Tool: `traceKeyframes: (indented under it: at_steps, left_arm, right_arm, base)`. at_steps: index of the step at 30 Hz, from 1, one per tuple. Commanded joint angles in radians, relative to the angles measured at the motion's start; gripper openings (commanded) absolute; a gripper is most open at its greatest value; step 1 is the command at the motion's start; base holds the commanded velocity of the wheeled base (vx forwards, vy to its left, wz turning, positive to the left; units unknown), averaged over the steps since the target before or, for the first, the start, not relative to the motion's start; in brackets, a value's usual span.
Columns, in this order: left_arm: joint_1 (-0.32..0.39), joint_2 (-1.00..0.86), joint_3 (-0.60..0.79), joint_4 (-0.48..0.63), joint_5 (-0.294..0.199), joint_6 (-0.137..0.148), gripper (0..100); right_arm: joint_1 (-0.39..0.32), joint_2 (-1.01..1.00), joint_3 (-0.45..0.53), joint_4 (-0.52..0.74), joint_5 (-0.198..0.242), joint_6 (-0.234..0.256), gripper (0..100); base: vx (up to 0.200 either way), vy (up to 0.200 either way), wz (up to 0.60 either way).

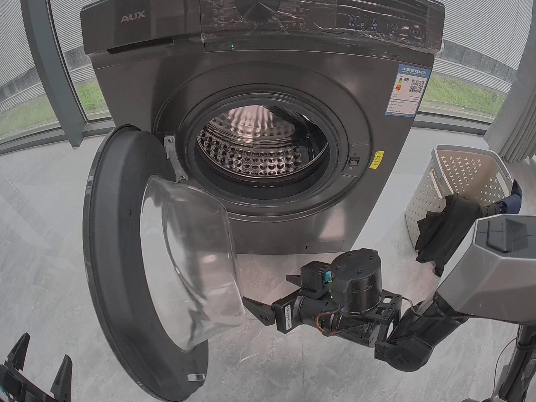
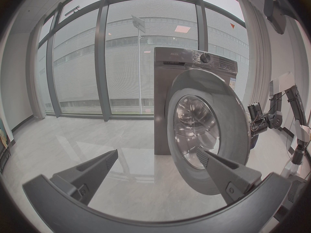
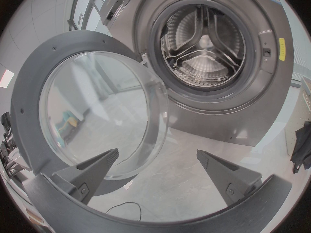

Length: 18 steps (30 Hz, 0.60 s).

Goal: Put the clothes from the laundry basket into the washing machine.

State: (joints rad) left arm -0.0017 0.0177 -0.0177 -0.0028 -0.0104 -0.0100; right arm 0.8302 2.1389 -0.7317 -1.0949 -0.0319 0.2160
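Nothing is held so far; the right fingers (image 3: 92, 169) are spread wide with nothing between them, low over the floor and just beside the glass bulge of the open door (image 1: 111, 241); the left fingers (image 2: 226, 174) are spread wide and empty too, low on the other side of that door. The washing machine (image 1: 357, 85) is open and its drum (image 1: 257, 140) looks bare, so the job is judged barely begun. The clothes (image 1: 446, 230) are seen as a dark piece draped over the rim of the laundry basket (image 1: 446, 166), set on the floor to the right of the machine. What could go wrong, probably: the door could get clipped when the right arm is swung toward the basket, being so close; the light basket could be tipped if the cloth is pulled sideways; a trailing end could be snagged on the door seal.
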Motion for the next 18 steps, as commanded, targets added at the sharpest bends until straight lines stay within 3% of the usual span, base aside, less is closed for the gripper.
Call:
traceKeyframes:
  at_steps: [1,5,14,18]
  left_arm:
    - [0.0,-0.018,0.018,-0.002,0.001,0.001,100]
    - [0.0,-0.018,0.018,-0.002,0.001,0.001,100]
    - [0.0,-0.018,0.018,0.0,0.001,0.001,100]
    - [0.0,-0.018,0.018,-0.002,0.0,0.001,100]
  right_arm:
    - [0.032,0.022,-0.025,-0.031,-0.003,0.005,100]
    - [0.027,0.039,-0.051,-0.071,-0.005,0.01,100]
    - [0.017,0.045,-0.081,-0.057,-0.005,0.01,100]
    - [0.006,0.09,-0.114,-0.059,-0.005,0.008,100]
  base:
    - [0.0,0.0,0.0]
    - [0.0,0.0,0.0]
    - [-0.2,0.0,0.0]
    - [0.0,0.0,0.0]
